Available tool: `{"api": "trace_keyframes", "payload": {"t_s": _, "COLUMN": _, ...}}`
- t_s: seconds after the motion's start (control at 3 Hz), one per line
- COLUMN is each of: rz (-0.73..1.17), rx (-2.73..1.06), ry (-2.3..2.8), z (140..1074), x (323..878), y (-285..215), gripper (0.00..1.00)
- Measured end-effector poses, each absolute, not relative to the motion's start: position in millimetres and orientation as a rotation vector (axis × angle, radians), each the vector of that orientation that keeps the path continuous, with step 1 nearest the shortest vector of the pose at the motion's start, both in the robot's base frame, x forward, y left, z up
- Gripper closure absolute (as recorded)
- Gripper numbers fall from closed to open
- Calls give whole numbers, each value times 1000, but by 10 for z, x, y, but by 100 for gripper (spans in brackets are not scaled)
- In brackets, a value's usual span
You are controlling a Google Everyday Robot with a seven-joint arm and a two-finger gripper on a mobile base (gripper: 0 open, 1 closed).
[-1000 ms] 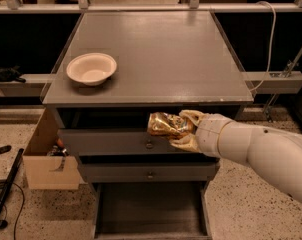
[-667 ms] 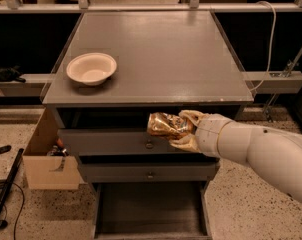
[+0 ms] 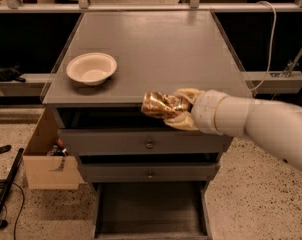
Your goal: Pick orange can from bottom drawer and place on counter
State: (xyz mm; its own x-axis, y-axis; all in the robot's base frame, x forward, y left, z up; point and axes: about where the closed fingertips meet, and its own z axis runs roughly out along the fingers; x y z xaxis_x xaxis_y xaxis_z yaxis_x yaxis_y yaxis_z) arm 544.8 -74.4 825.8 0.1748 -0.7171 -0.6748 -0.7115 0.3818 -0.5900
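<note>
Hand is clamped on the can. One cream finger sits over the top and one under, with the white arm coming in from the right. The can is out of the bottom drawer, which stands open and looks bare inside. It hangs in the air right at the front lip of the surface, above the two upper drawers. Can't tell if its underside clears the lip yet; it looks about level w/ the edge.

Step in hand, as I read it: carry it over and set it down. Pick is done, place is not.

How to do it well:
- Go up first, then fwd. Pushing straight in at this height risks knocking the can on the lip and twisting it in the grip.
- Aim for the bare middle or right of the surface, well apart from the bowl at front left. Plenty of room, so no need to go near it.
- The can seems to lie sideways in the grip, long axis approx. horizontal. It's crumpled, so prob. won't roll far, but set it well back from the edge anyway.
- Lower till it touches before letting go — don't drop it.
- Open the fingers wide and pull back up and out, so a finger doesn't drag the can towards the edge.
</note>
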Motion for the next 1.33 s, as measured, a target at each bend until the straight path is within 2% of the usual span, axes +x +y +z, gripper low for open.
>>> {"api": "trace_keyframes", "payload": {"t_s": 0.67, "rz": -160, "rx": -1284, "ry": 1483, "z": 9605, "x": 6099, "y": -889, "gripper": 100}}
{"api": "trace_keyframes", "payload": {"t_s": 1.0, "rz": -174, "rx": -1269, "ry": 1470, "z": 9760, "x": 6153, "y": -913, "gripper": 100}}
{"api": "trace_keyframes", "payload": {"t_s": 1.33, "rz": -117, "rx": -1274, "ry": 1465, "z": 9491, "x": 6037, "y": -720, "gripper": 100}}
